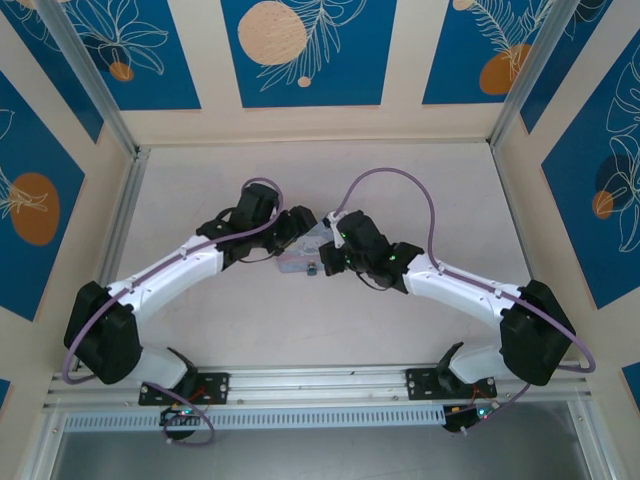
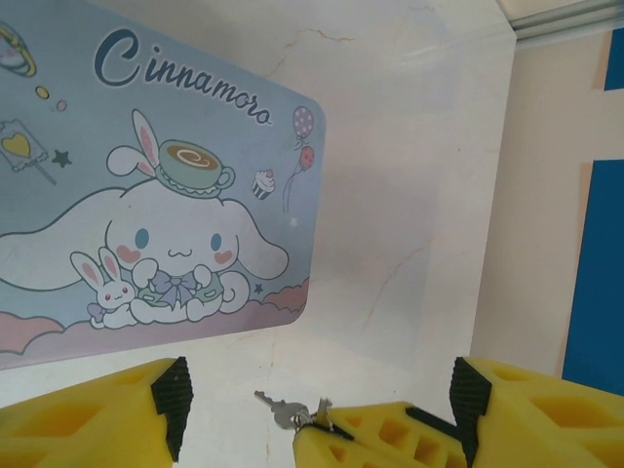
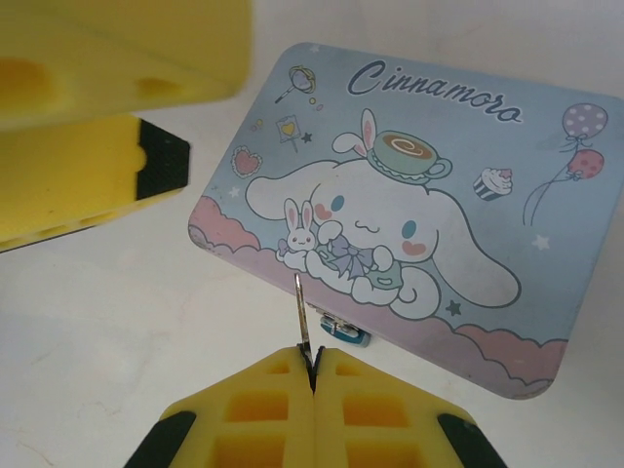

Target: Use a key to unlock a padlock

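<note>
My right gripper (image 3: pixel 312 366) is shut on the key (image 3: pixel 302 314), whose thin blade sticks out past its fingertips. The key's tip hovers just left of the small blue padlock (image 3: pixel 343 334), which hangs at the near edge of the pastel cartoon tin (image 3: pixel 409 195). In the left wrist view the key (image 2: pixel 276 409) pokes out of the right gripper's yellow fingers (image 2: pixel 380 439), which sit between my left gripper's jaws. My left gripper (image 2: pixel 320 405) is open and holds nothing. From above, both grippers meet over the tin (image 1: pixel 298 262), the left gripper (image 1: pixel 295 228) facing the right gripper (image 1: pixel 335 255).
The tin lies flat in the middle of the pale table (image 1: pixel 320 320). Aluminium posts (image 1: pixel 120 220) and patterned blue panels wall in the left, right and back sides. One yellow finger (image 3: pixel 88 166) of the left gripper hangs close at the upper left of the right wrist view.
</note>
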You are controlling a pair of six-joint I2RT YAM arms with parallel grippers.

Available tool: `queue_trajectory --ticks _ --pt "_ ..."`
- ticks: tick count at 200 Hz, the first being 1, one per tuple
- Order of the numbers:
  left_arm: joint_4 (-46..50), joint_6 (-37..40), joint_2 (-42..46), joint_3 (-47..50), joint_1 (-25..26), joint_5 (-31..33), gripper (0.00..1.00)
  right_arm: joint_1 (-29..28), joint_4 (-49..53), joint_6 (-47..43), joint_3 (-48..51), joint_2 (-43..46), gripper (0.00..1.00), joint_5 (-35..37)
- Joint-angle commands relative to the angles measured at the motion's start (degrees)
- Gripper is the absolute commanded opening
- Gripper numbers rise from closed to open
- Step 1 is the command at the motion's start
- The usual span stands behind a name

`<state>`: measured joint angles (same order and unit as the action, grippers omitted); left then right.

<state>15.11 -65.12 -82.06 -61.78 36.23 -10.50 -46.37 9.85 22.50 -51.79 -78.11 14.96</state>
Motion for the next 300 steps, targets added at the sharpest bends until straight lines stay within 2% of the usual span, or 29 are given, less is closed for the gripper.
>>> queue_trajectory --ticks 1,57,182,212,253,277,300 --pt "-0.7 -2.1 -1.6 0.1 -0.3 -1.4 0.70 -1.4 -1.7 -2.4 -2.6 0.6 0.00 2.3" --pt "-3.9 -4.6 -3.2 1.8 0.0 -2.8 0.60 -2.2 -1.9 -2.4 -4.0 -0.3 0.00 2.2" --pt "-6.3 -5.4 -4.4 2.6 0.7 -3.5 0.26 -2.3 -0.9 -2.3 -5.8 -2.7 0.00 1.5" --pt "-6.5 -5.4 -4.3 2.9 0.8 -3.6 0.23 -2.4 -0.6 -2.2 -6.1 -3.1 0.00 2.0" --pt "-6.9 -5.5 -4.3 3.1 1.1 -3.6 0.13 -2.3 -0.4 -2.2 -6.8 -3.5 0.00 2.0" --pt "-7.0 -5.4 -4.6 3.2 1.2 -3.6 0.00 -2.4 -0.3 -2.2 -7.1 -3.7 0.00 1.8" --pt "-7.0 -4.9 -4.9 3.1 1.2 -3.5 0.00 -2.3 -0.1 -1.8 -7.1 -3.6 0.00 1.8"
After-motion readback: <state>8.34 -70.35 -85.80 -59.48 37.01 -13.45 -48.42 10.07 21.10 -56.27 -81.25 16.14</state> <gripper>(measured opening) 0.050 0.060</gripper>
